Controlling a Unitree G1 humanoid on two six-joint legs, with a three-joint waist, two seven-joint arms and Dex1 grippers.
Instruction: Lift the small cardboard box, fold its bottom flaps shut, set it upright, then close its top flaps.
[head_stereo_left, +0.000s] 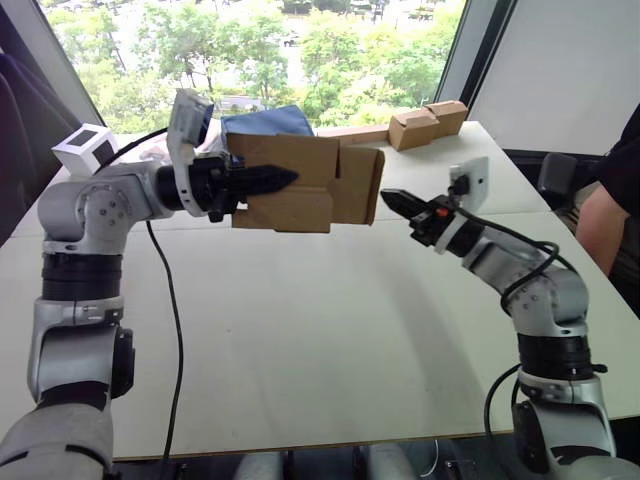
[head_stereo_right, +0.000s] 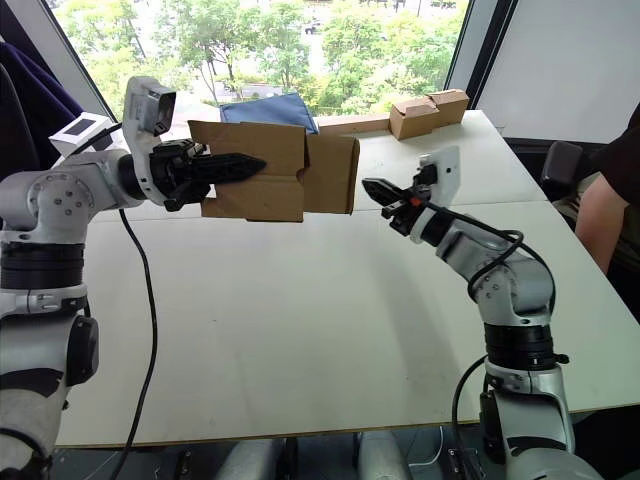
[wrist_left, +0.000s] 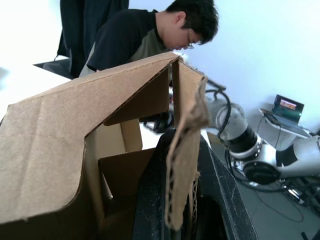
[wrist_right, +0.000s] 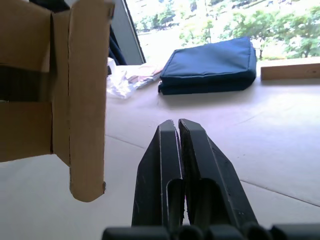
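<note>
The small cardboard box (head_stereo_left: 300, 185) is plain brown and hangs in the air above the white table (head_stereo_left: 300, 330), lying on its side with flaps spread at its right end. My left gripper (head_stereo_left: 275, 180) is shut on one of its walls; in the left wrist view the cardboard edge (wrist_left: 182, 165) sits pinched between the black fingers. My right gripper (head_stereo_left: 392, 198) hovers just right of the box's open flaps (wrist_right: 87, 100), shut and holding nothing, with a small gap to the cardboard.
A blue pouch (wrist_right: 210, 67) and crumpled plastic (wrist_right: 125, 80) lie at the table's far side. Paler tan cardboard boxes (head_stereo_left: 428, 123) sit at the back right, a white cube box (head_stereo_left: 84, 148) at the back left. A seated person (head_stereo_left: 610, 200) is beside the table's right edge.
</note>
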